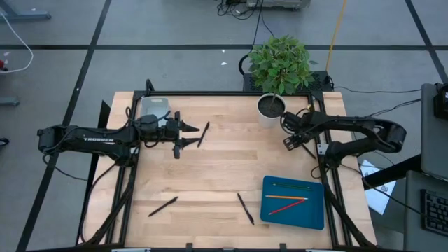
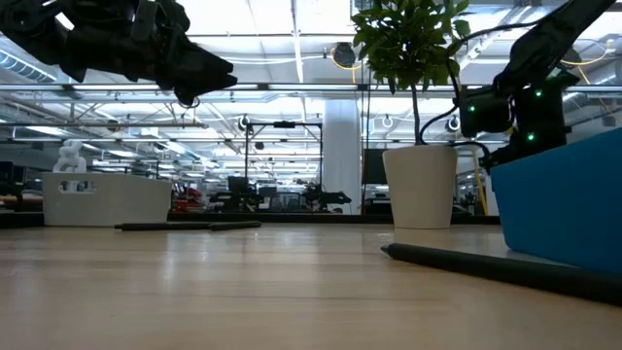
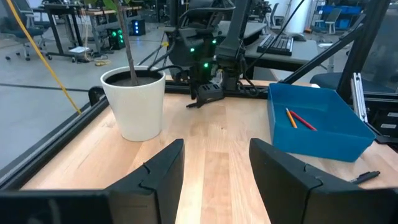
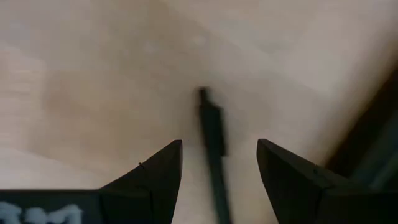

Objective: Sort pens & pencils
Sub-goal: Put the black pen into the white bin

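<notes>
My right gripper (image 1: 290, 140) hangs open, pointing down, near the table's far right edge. A black pen (image 4: 213, 143) lies on the wood below it, between the two fingers and untouched. My left gripper (image 1: 186, 138) is open and held level above the table's far left part, with another pen (image 1: 204, 134) lying just beside it. Two more pens (image 1: 162, 206) (image 1: 245, 208) lie near the front edge. Green, orange and red pencils (image 1: 288, 199) lie inside the blue tray (image 1: 269, 213) at the front right.
A white pot (image 1: 271, 108) with a green plant stands at the far edge, just left of my right gripper. The blue tray's wall (image 3: 314, 143) rises above the table top. Bare wood (image 1: 210, 175) spans the table's middle.
</notes>
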Controlling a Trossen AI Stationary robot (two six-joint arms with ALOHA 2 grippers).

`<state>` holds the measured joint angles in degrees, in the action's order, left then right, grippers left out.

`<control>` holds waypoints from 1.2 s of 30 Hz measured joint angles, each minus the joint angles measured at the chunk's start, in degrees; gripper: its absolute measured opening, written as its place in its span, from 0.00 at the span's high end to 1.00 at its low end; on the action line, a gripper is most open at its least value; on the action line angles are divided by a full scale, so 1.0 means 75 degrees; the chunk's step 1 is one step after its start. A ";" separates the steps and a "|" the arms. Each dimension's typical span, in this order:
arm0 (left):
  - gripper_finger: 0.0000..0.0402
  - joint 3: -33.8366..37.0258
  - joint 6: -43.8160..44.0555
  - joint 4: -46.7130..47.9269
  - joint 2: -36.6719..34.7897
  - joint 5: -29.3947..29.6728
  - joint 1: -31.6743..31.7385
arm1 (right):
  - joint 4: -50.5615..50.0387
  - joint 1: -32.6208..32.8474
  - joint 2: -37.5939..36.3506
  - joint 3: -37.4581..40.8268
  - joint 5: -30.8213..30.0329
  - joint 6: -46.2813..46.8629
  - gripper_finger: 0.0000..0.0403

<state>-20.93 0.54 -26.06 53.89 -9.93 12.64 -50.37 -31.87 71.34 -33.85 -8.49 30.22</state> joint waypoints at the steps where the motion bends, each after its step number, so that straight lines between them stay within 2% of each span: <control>1: 0.54 0.0000 0.0000 0.0017 0.0000 0.0000 0.0000 | 0.0130 -0.0039 0.0085 0.0000 0.0203 -0.0114 0.51; 6: 0.54 0.0000 0.0000 0.0035 0.0000 0.0000 0.0000 | 0.0437 -0.0100 0.0384 -0.0030 0.0656 -0.0443 0.52; 9: 0.54 0.0000 0.0000 0.0076 0.0000 0.0000 0.0000 | 0.0428 -0.0106 0.0474 -0.0030 0.0720 -0.0502 0.57; 17: 0.54 0.0000 0.0149 0.0084 0.0000 0.0000 0.0000 | 0.0448 -0.0103 0.0477 -0.0023 0.0804 -0.0674 0.91; 19: 0.54 0.0000 0.0151 0.0084 0.0000 0.0000 0.0000 | 0.0435 -0.0091 0.0480 -0.0020 0.0796 -0.0805 0.96; 24: 0.54 0.0000 0.0155 0.0081 0.0000 0.0000 0.0000 | 0.0431 -0.0078 0.0483 -0.0015 0.0779 -0.0816 0.95; 28: 0.54 0.0000 0.0169 0.0081 0.0000 0.0000 0.0000 | 0.0428 -0.0072 0.0486 -0.0009 0.0778 -0.0918 0.98; 36: 0.54 0.0000 0.0202 0.0079 0.0000 0.0000 0.0000 | 0.0431 0.0328 0.0277 -0.0003 0.0698 -0.0834 0.98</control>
<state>-20.93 2.05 -25.47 53.89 -9.93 12.64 -47.13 -29.41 73.42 -33.87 -3.26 23.96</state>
